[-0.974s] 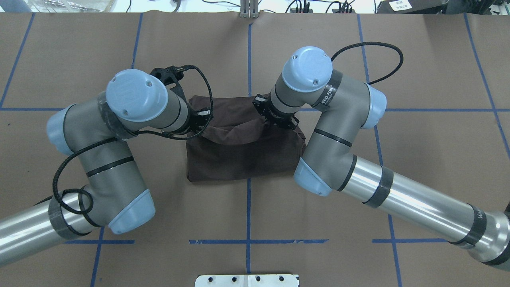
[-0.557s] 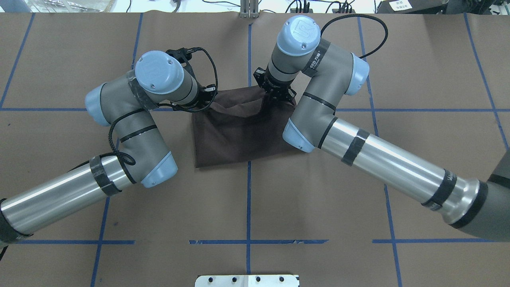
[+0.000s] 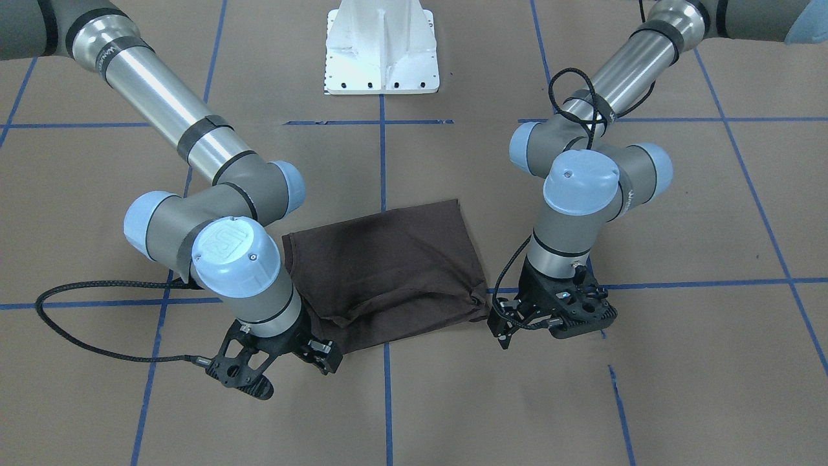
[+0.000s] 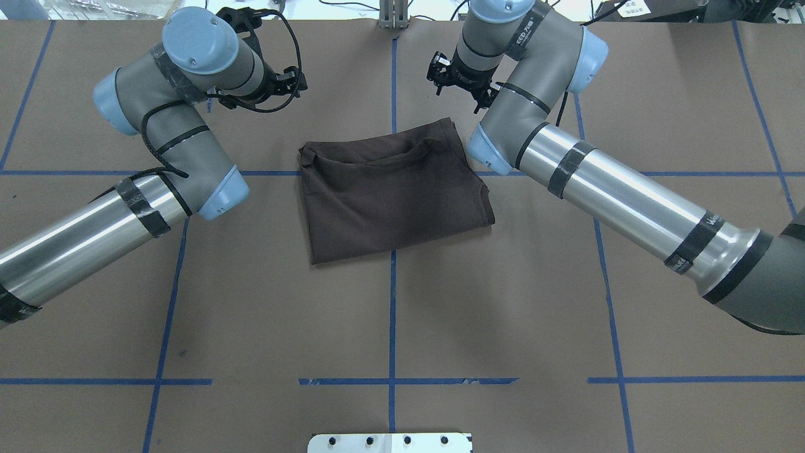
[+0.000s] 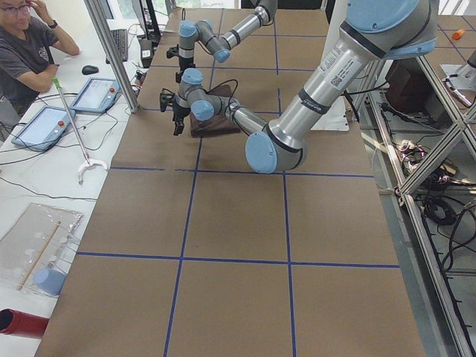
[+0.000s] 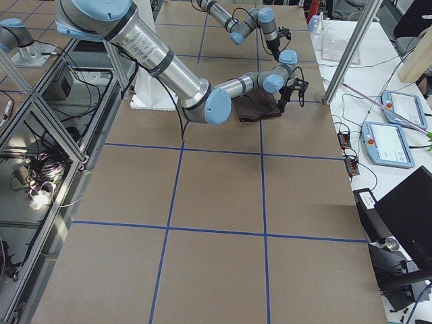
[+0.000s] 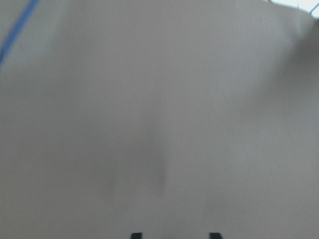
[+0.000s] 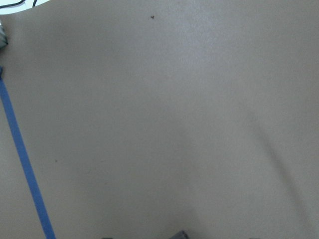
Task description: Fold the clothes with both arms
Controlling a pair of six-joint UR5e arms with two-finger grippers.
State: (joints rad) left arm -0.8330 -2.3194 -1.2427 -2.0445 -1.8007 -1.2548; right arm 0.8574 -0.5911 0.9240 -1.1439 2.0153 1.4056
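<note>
The dark brown T-shirt (image 4: 393,192) lies folded into a rough rectangle on the brown table, its collar edge toward the far side. It also shows in the front view (image 3: 388,272), and small in the side views (image 5: 212,123) (image 6: 260,108). My left gripper (image 4: 293,82) (image 3: 508,323) hovers beyond the shirt's far left corner, open and apart from the cloth. Its two fingertips (image 7: 135,235) stand spread over bare table. My right gripper (image 4: 440,72) (image 3: 321,353) is past the far right corner, open with nothing in it.
Blue tape lines (image 4: 392,314) grid the brown table cover. The white pedestal base (image 3: 381,52) stands at the robot's side. Cables and gear (image 4: 478,9) line the far edge. A person (image 5: 30,44) sits at a side table with tablets (image 5: 93,95).
Both grippers let go of the shirt's lifted far edge and drew back toward the table's far side. The shirt now lies flat and folded.
</note>
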